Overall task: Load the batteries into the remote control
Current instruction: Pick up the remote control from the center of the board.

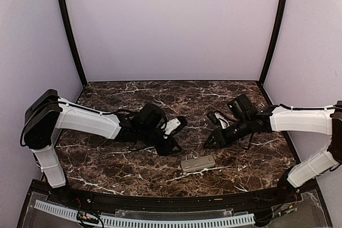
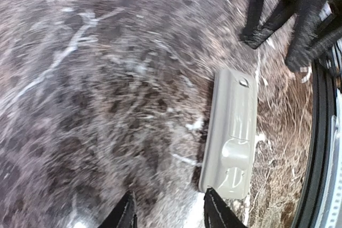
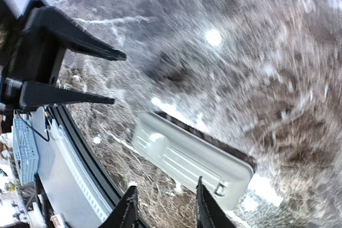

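The remote control (image 1: 197, 163) is a light grey bar lying back side up on the marble table near the front edge. It also shows in the left wrist view (image 2: 230, 132) and the right wrist view (image 3: 192, 158), with its battery cover closed. My left gripper (image 1: 170, 143) is open and empty, left of the remote; in its wrist view (image 2: 170, 214) the right fingertip is at the remote's end. My right gripper (image 1: 211, 142) is open and empty, just behind and right of the remote, above it in the wrist view (image 3: 163, 209). No batteries are in view.
The dark marble table (image 1: 107, 158) ends at a black front rim (image 1: 160, 198) close to the remote. Black frame posts stand at the back corners (image 1: 69, 30). In the left wrist view the right gripper's fingers (image 2: 267, 25) hang beyond the remote.
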You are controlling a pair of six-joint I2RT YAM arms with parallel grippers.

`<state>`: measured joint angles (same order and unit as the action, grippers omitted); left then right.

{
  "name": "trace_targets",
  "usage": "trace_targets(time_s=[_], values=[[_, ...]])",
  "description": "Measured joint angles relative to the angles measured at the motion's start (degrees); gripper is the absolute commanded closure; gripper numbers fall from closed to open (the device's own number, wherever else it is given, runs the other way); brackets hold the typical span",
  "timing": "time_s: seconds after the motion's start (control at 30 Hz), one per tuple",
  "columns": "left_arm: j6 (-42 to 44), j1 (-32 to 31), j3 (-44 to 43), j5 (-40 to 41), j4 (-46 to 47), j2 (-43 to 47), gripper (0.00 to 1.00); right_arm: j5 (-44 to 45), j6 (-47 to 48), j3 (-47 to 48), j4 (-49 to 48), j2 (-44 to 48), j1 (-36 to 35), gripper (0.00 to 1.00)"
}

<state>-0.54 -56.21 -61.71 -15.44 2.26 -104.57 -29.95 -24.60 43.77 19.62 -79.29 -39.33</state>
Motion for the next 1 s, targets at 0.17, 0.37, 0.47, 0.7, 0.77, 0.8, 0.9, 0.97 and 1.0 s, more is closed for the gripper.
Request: trace_targets(time_s=[0.17, 0.37, 0.47, 0.7, 0.77, 0.8, 0.9, 0.97, 1.0], values=[[-4.74, 1.73, 4.20, 5.22, 2.29, 6.80, 0.31, 0.39, 11.23, 7.39, 2.23, -0.68, -1.55, 0.24], [-8.59, 2.25, 7.63, 12.44, 2.36, 12.79, 0.25, 5.35, 32.26, 12.28, 2.73, -5.99, -12.61, 0.01], [-9.66, 2.86, 10.23, 14.73, 2.43, 16.31, 0.24, 7.65, 41.46, 12.26, 3.58, -8.11, -16.63, 0.01], [-10.67, 3.39, 13.60, 17.66, 2.49, 20.81, 0.23, 13.03, 54.36, 15.19, 6.19, -15.78, -18.40, 0.04], [-10.71, 3.39, 13.90, 17.92, 2.56, 20.81, 0.23, 14.45, 56.30, 15.93, 6.67, -18.29, -19.37, 0.07], [-10.71, 3.39, 14.03, 17.97, 2.56, 20.81, 0.23, 15.08, 56.96, 16.35, 7.15, -19.45, -19.67, 0.09], [-10.69, 3.39, 14.21, 18.10, 2.58, 20.81, 0.23, 16.83, 57.90, 17.66, 8.22, -22.84, -20.04, 0.15], [-10.67, 3.39, 14.23, 18.12, 2.62, 20.81, 0.23, 17.75, 58.18, 18.36, 9.05, -23.96, -20.06, 0.20], [-10.67, 3.39, 14.27, 18.14, 2.67, 20.81, 0.24, 18.12, 58.25, 18.69, 9.40, -24.35, -20.06, 0.23]])
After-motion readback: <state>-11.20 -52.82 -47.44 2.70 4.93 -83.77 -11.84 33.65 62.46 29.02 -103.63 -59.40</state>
